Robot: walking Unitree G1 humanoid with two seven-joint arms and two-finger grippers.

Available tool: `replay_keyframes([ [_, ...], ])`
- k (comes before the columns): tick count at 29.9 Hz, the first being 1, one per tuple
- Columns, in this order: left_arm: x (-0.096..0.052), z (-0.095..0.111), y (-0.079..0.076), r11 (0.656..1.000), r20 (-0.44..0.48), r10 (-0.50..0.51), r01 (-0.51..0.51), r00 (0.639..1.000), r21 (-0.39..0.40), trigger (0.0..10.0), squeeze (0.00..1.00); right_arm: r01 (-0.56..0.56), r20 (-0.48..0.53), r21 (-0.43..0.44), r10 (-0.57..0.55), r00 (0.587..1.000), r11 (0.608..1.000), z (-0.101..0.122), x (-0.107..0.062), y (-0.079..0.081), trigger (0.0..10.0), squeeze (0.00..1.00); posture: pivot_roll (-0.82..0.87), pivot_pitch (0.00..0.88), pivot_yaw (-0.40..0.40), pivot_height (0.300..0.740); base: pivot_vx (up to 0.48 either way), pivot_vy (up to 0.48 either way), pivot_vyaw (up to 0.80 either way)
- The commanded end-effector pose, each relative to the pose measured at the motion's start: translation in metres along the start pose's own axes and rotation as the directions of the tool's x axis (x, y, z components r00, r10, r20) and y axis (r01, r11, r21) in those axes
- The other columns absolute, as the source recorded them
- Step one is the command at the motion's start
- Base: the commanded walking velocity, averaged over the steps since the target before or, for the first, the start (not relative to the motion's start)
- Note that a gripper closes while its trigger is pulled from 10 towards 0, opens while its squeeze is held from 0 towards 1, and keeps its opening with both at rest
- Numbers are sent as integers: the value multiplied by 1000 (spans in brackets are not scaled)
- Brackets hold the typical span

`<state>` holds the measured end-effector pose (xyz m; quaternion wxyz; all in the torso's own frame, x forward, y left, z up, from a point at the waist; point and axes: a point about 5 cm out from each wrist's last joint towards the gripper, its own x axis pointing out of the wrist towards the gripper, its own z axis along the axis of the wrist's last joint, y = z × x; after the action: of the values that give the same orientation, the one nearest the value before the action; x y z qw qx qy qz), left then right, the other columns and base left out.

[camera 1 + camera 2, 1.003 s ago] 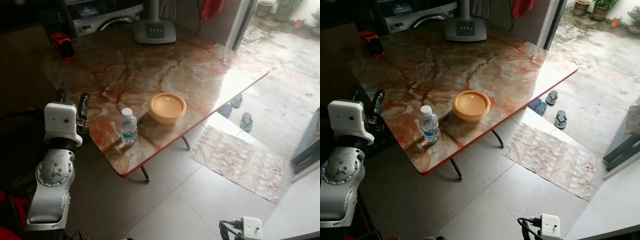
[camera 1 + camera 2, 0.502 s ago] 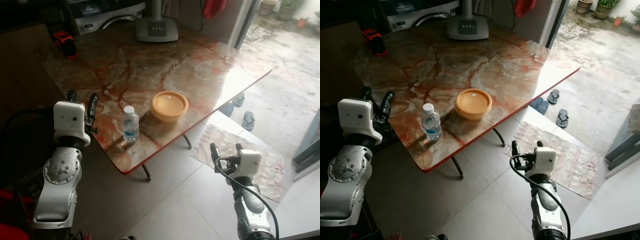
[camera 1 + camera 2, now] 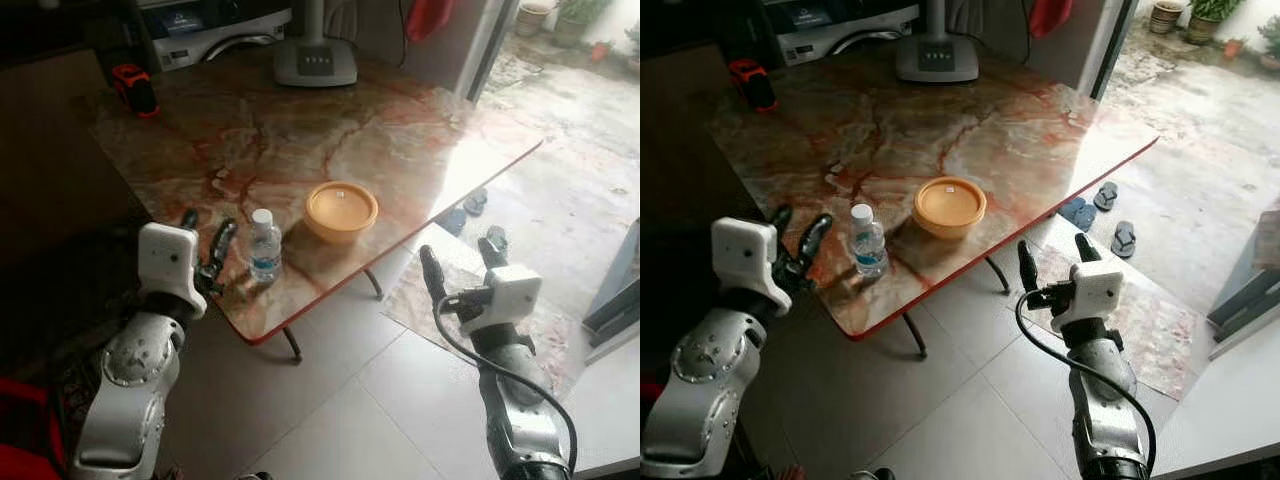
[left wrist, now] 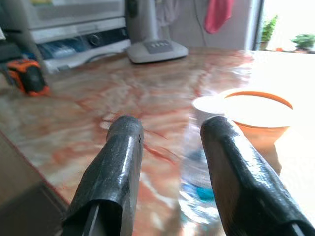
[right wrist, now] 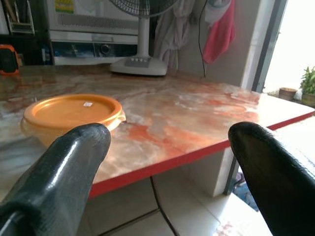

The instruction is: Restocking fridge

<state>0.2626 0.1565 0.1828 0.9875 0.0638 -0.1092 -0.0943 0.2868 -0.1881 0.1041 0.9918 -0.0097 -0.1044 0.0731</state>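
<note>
- Head views: left gripper (image 3: 204,250) beside the water bottle (image 3: 264,246), fingers wide; right gripper (image 3: 1052,262), fingers wide, off the worktop (image 3: 420,140).
- Right wrist view: orange lidded bowl (image 5: 71,114), fan base (image 5: 138,66).

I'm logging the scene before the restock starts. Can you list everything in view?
table: one, red-veined marble top, centre
water bottle: one, clear with white cap, near table edge
lidded bowl: one, orange, beside the bottle
fan base: one, grey, far table edge
tape measure: one, orange and black, far left corner
slippers: several, dark, by the doorway
mat: one, patterned, floor beyond the table
left gripper: open, just left of the bottle
right gripper: open, raised right of the table
</note>
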Motion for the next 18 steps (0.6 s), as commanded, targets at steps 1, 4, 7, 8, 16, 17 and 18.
replay_keyframes([
  [1,0,6,-4,1000,17,-16,16,1000,-1,10000,0,-1,16,1,1,1000,1000,7,2,2,10000,0,26,104,-16,740,0,0,0],
  [4,8,17,0,1000,63,16,-16,998,-6,10000,0,-4,8,5,4,1000,1000,8,3,2,10000,0,34,105,-21,740,0,0,0],
  [7,13,23,-1,1000,92,4,-6,996,23,10000,0,-12,-1,5,12,1000,1000,7,4,4,10000,0,36,107,-21,740,0,0,0],
  [8,16,27,-1,1000,107,2,-5,994,29,10000,0,-20,-7,-2,20,1000,1000,6,5,5,10000,0,36,105,-22,740,0,0,0],
  [16,17,35,4,997,142,35,-44,989,61,10000,0,-31,-12,0,31,999,1000,10,9,8,10000,0,37,106,-22,740,0,0,0],
  [17,18,38,7,997,155,47,-56,987,53,10000,0,-36,-13,0,36,999,999,10,9,9,10000,0,37,106,-22,740,337,0,0],
  [18,18,38,7,997,155,47,-56,987,53,10000,0,-36,-13,0,36,999,999,10,9,9,10000,0,37,106,-22,740,337,0,0],
])
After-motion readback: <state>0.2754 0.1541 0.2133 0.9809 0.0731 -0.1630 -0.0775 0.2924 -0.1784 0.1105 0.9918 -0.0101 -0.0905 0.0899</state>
